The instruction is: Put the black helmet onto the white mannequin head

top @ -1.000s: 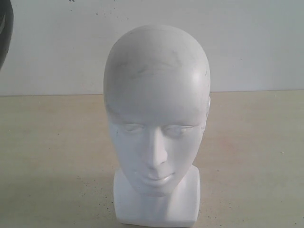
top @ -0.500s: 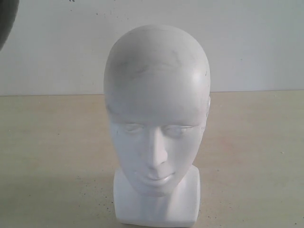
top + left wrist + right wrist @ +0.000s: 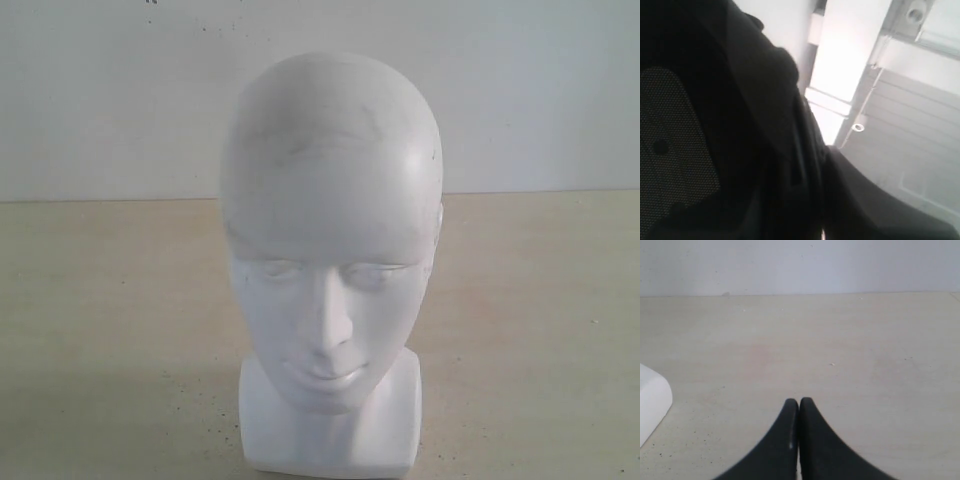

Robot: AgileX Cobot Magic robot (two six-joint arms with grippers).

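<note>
While the right gripper (image 3: 799, 403) hangs low over the table (image 3: 850, 350), its two black fingers pressed together with nothing between them, the left arm's wrist camera is tilted up towards a pale ceiling (image 3: 900, 115). The right gripper sits near the white mannequin head (image 3: 330, 250), whose squared base shows only as a white corner at the edge of the right wrist view.

The head stands upright on the table facing the exterior camera. Its crown is bare and faintly scuffed with grey, and a white wall (image 3: 540, 90) is behind it.

The black helmet (image 3: 740, 150) is not on the head. It fills most of the left wrist view, very close to the lens, with a patch of dotted mesh padding (image 3: 675, 150) on its inner side. It lies outside the exterior view, so its place relative to the head cannot be told.

The left gripper is lost in that dark mass, and I cannot tell whether its jaws are spread or pinching the helmet. The lower edge of the exterior view is just below the bottom of the head's base.
</note>
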